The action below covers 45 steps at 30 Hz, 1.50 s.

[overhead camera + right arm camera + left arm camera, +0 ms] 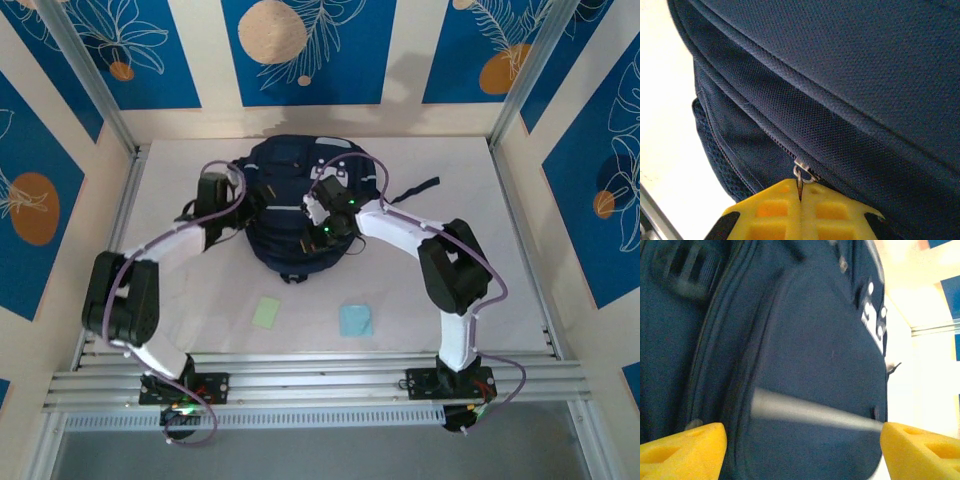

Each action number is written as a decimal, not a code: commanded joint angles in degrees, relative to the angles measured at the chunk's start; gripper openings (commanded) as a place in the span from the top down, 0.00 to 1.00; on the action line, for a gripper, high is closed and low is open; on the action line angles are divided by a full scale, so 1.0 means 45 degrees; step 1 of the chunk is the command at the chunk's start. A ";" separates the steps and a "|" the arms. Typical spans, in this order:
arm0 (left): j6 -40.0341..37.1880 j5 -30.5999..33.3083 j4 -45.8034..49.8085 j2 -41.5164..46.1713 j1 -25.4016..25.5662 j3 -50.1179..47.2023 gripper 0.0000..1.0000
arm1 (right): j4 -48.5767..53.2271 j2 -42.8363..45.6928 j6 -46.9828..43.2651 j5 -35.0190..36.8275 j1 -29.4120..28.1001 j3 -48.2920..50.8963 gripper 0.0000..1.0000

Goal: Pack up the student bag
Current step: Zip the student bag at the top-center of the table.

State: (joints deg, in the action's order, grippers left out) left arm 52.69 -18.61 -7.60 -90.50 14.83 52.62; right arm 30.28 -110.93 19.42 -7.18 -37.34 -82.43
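Right gripper (pixel 800 196) on half-hidden zipper pull (pixel 803 171)

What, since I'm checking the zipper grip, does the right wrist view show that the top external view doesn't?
Right wrist: the right gripper, yellow-fingered, shut on the small metal zipper pull, up close. Top external: a light green flat square and a light blue flat square lying on the white table, near the arms' bases. Both: the large dark navy fabric backpack.

We record the large dark navy fabric backpack (pixel 815 365) close before the left gripper (pixel 802 440). Its yellow fingers (pixel 680 447) stand wide apart. A white-grey patch (pixel 872 315) sits upper right.
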 commanded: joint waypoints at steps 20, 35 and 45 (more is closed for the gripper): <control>0.6493 0.3457 -0.3616 -0.0593 0.2689 -0.4173 0.22 | -0.1310 -0.0088 0.1381 -0.1178 0.0096 -0.1218 1.00; 0.5823 0.3879 -0.4138 -0.2227 0.1747 -0.3359 0.58 | -0.0256 0.0528 -0.0378 -0.1005 -0.0348 0.0468 1.00; 0.5486 0.4182 -0.4027 -0.1837 0.1490 -0.2731 1.00 | 0.2594 0.0027 -0.3015 0.1795 -0.0429 0.0113 1.00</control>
State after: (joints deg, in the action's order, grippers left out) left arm 79.44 -5.69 -30.30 -97.38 24.34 39.22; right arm 28.36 -110.69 12.03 -2.35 -38.74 -81.12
